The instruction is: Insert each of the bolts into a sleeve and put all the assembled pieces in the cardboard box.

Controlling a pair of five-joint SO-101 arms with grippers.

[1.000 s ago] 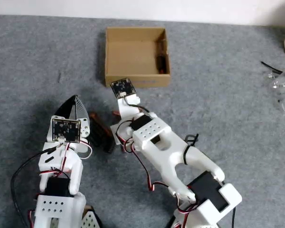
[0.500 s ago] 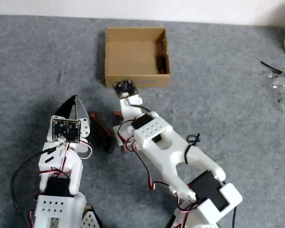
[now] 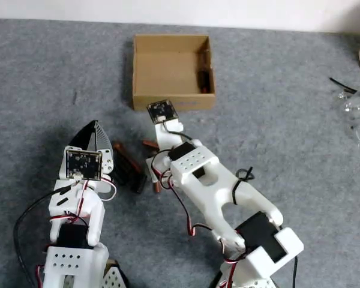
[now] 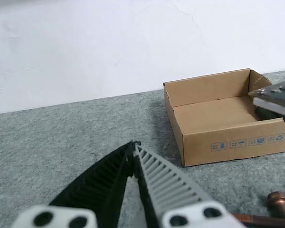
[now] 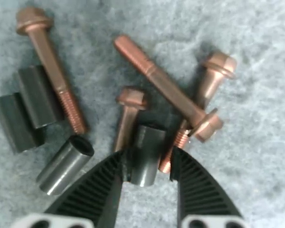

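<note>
Right claw (image 5: pixel 149 166) down low over the bench (image 5: pixel 256 118), spread just wide enough to straddle one dark sleeve (image 5: pixel 146 159) lying flat. Crowded in there, though: found the threaded tip of a bolt (image 5: pixel 206 85) poking in between that sleeve and one jaw, with a longer bolt (image 5: pixel 161 83) lying across it. Risked pinching bolt and sleeve together on closing, or rolling the sleeve askew and dragging the whole pile. Had a spare sleeve (image 5: pixel 66 164) just beside, too. Left claw (image 4: pixel 134 147) pressed together, empty, raised just left of the heap. Counted one finished piece (image 3: pixel 204 80) in the cardboard box (image 3: pixel 171 102); plenty left to do.
</note>
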